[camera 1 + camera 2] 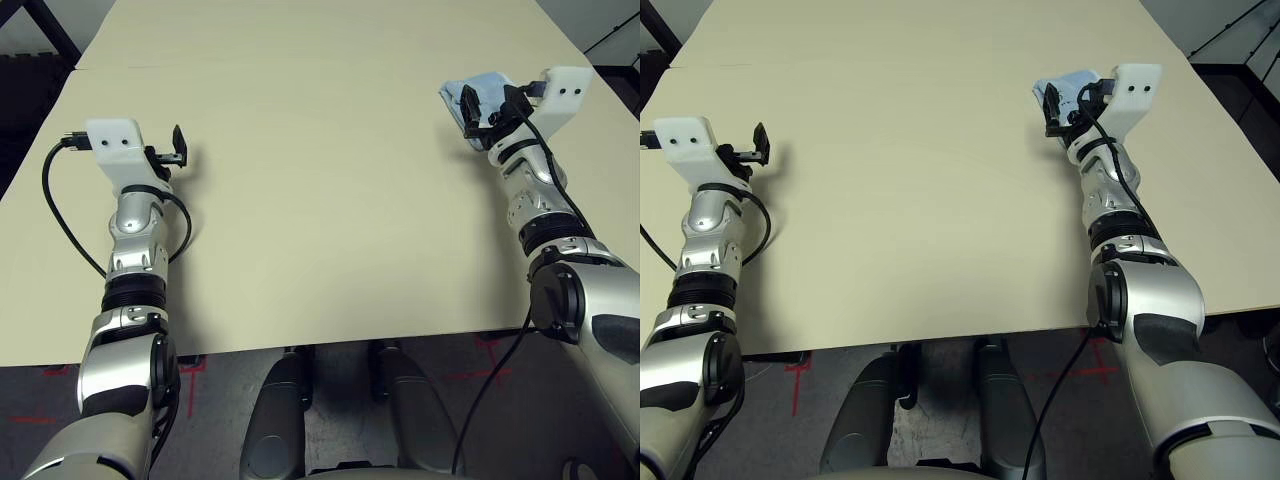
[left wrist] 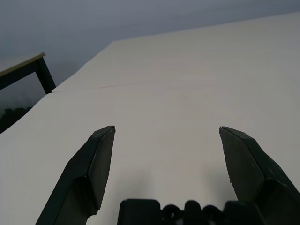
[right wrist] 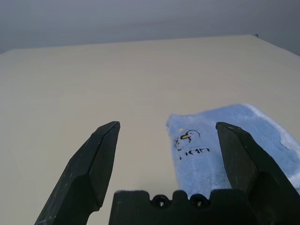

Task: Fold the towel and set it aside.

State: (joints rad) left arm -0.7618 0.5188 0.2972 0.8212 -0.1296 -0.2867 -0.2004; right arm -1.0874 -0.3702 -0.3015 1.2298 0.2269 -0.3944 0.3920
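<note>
The towel (image 1: 492, 82) is a small light blue bundle lying folded near the far right edge of the table (image 1: 320, 200). Its dark emblem with lettering (image 3: 190, 143) faces up in the right wrist view. My right gripper (image 1: 478, 116) hovers open at the towel's near left corner, with nothing between its fingers; one fingertip (image 3: 234, 136) is over the cloth. On the left side of the table my left gripper (image 1: 178, 150) is open and holds nothing, far from the towel (image 3: 220, 154).
The tan tabletop runs wide between my two arms, with a faint seam (image 1: 130, 67) across its far left. Dark floor lies past the table's left and right edges. Beyond the far left stands another table (image 2: 23, 65) with a dark leg.
</note>
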